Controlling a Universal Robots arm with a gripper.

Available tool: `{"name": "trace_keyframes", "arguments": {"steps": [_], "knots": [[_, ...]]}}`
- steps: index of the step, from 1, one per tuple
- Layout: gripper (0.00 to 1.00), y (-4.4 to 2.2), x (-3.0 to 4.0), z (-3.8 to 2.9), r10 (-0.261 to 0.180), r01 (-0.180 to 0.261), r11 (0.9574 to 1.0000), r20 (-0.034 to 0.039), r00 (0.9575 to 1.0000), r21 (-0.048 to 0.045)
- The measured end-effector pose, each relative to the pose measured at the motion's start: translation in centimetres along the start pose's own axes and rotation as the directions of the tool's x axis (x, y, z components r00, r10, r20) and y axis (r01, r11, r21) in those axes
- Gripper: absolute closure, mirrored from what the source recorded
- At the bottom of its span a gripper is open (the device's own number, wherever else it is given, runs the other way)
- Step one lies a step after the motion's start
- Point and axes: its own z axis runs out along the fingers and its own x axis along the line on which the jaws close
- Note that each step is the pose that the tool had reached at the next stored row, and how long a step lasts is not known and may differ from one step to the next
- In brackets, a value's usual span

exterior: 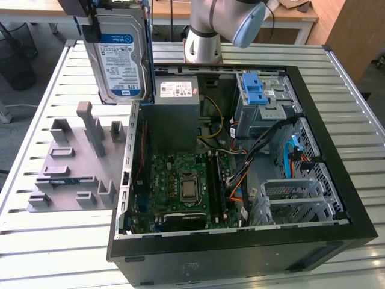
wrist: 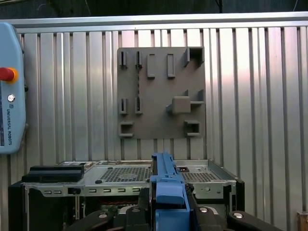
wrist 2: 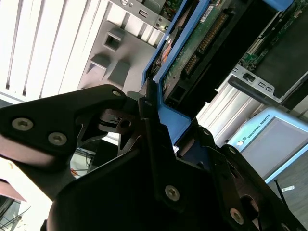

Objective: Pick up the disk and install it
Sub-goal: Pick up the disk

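The disk (exterior: 120,60), a silver hard drive with a white-and-blue label and a blue carrier frame, hangs upright in the air above the far left corner of the open computer case (exterior: 240,253). My gripper (exterior: 96,18) is shut on its upper end. In the second wrist view the black fingers (wrist 2: 144,130) clamp the blue frame, and the disk's (wrist 2: 202,43) green circuit board faces the camera. In the first wrist view the disk's blue frame edge (wrist: 168,190) stands between the fingers (wrist: 204,214), above the case (wrist: 120,175).
Inside the case are a motherboard (exterior: 186,186), a grey power-supply box (exterior: 174,96), a drive bay with a blue latch (exterior: 255,93) and loose cables. A grey fixture plate (exterior: 72,162) with upright pegs lies on the slatted table beside the case. A teach pendant (wrist: 7,86) lies on the table.
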Motion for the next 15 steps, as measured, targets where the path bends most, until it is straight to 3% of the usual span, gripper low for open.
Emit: {"name": "trace_keyframes", "arguments": {"steps": [8, 15], "knots": [[0.64, -1.18, 0.19, -0.01, 0.001, -0.001, 1.0, -0.0001, 1.0, -0.0009], [0.64, -1.3, 0.2, -0.01, 0.001, -0.001, 1.0, -0.0001, 1.0, -0.0009]]}}
